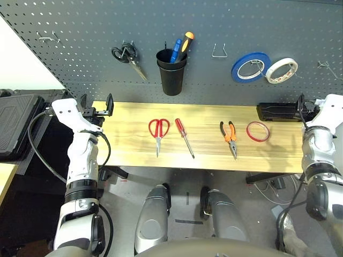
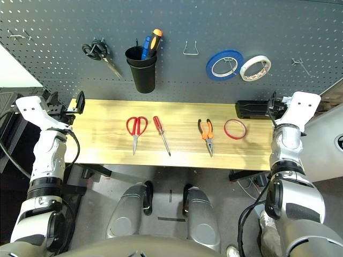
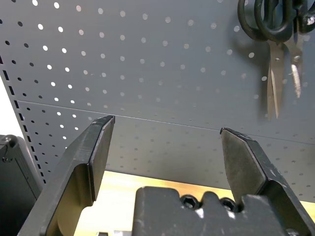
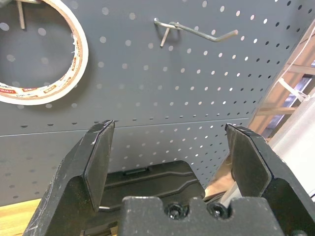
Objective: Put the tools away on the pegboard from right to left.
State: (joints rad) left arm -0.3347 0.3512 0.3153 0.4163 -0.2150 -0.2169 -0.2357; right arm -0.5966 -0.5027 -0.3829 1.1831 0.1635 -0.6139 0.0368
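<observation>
In the left eye view, the pale wooden bench (image 1: 209, 152) carries four tools in a row: red-handled metal scissors (image 1: 158, 134) at nine o'clock of its middle, a slim red-handled screwdriver (image 1: 184, 137) nearer on that same side, then orange-and-black-handled pliers (image 1: 230, 140) and a thin red tape ring (image 1: 258, 131) toward three. At twelve o'clock rises the dark grey perforated pegboard (image 1: 161, 27), bearing black-handled scissors (image 1: 128, 58) at eleven, a black cup (image 1: 171, 76) near twelve, and blue (image 1: 251, 67) and white (image 1: 281, 70) tape rolls between one and two.

In the left wrist view, the left gripper (image 3: 168, 124) is released, its two black fingers wide apart with nothing between them.

In the right wrist view, the right gripper (image 4: 170, 125) is likewise released and holds nothing; a bare metal hook (image 4: 194, 31) juts from the pegboard beyond it.
</observation>
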